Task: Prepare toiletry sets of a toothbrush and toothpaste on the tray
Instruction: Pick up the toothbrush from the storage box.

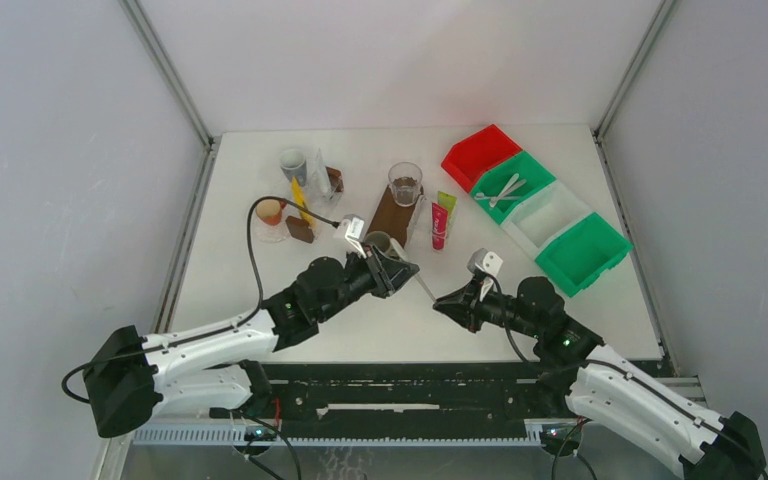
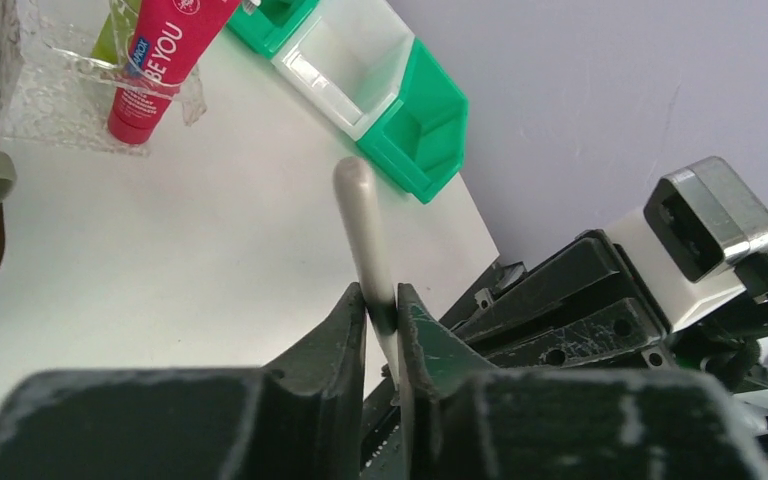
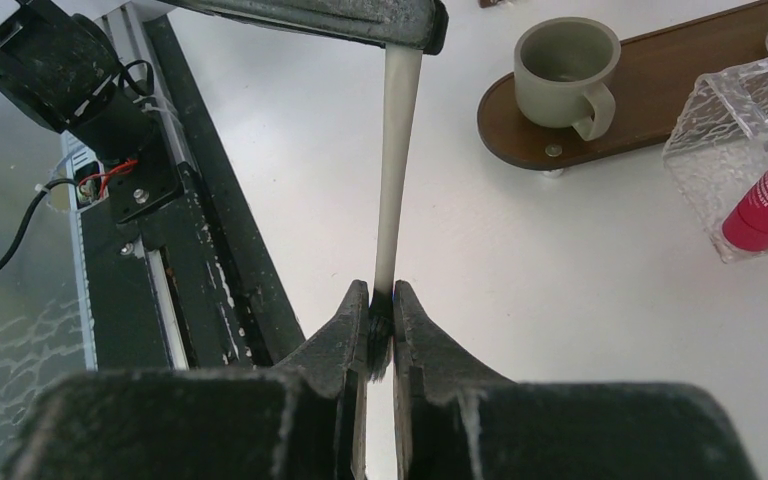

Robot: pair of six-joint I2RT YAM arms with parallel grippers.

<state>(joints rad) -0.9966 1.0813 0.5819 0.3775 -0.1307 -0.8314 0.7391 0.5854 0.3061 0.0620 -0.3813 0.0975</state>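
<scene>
A white toothbrush (image 1: 425, 287) spans between my two grippers above the table's near middle. My left gripper (image 1: 407, 270) is shut on its handle (image 2: 360, 220), whose rounded end sticks out past the fingertips. My right gripper (image 1: 442, 300) is shut on the dark bristle end, with the shaft (image 3: 395, 180) running up to the left gripper. The brown oval tray (image 1: 390, 215) lies just beyond and carries a grey mug (image 1: 378, 242) and a glass (image 1: 405, 183). The pink-red toothpaste (image 1: 439, 225) and the lime green toothpaste (image 1: 446, 203) sit in a clear holder (image 2: 55, 95) right of the tray.
A row of red (image 1: 480, 152), green (image 1: 513, 185), white (image 1: 550, 215) and green (image 1: 582, 252) bins runs along the right; one green bin holds white sticks. At back left stand a cup (image 1: 293, 162), a yellow stick (image 1: 300, 203), an orange cup (image 1: 270, 211) and brown blocks (image 1: 300, 230).
</scene>
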